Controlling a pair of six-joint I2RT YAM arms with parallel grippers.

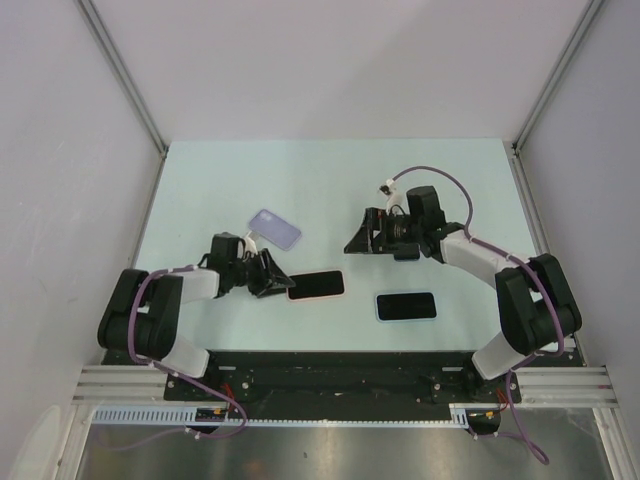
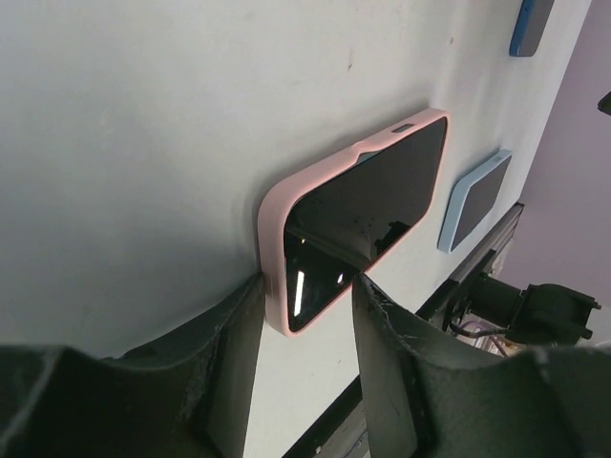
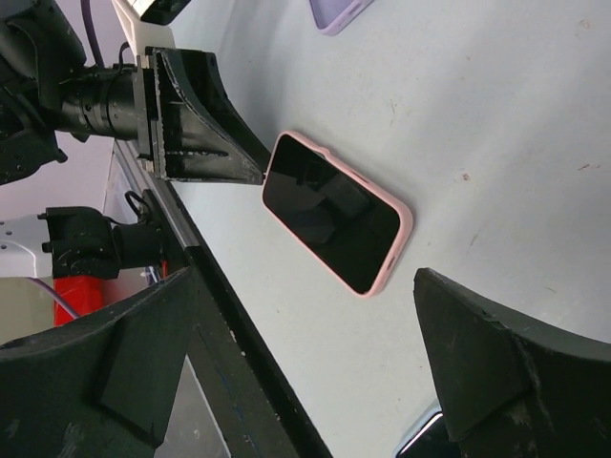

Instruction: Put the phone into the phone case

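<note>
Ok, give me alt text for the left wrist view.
A dark-screened, pink-cased phone lies flat on a pale table, its near end between the tips of two open black fingers that rise from the bottom of the frame. A blue-cased phone lies further off to the right.

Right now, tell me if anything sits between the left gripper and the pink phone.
Nothing visible does. The left gripper has the end of the pink phone right at its open jaws. The blue phone and the purple case lie off to the sides.
</note>
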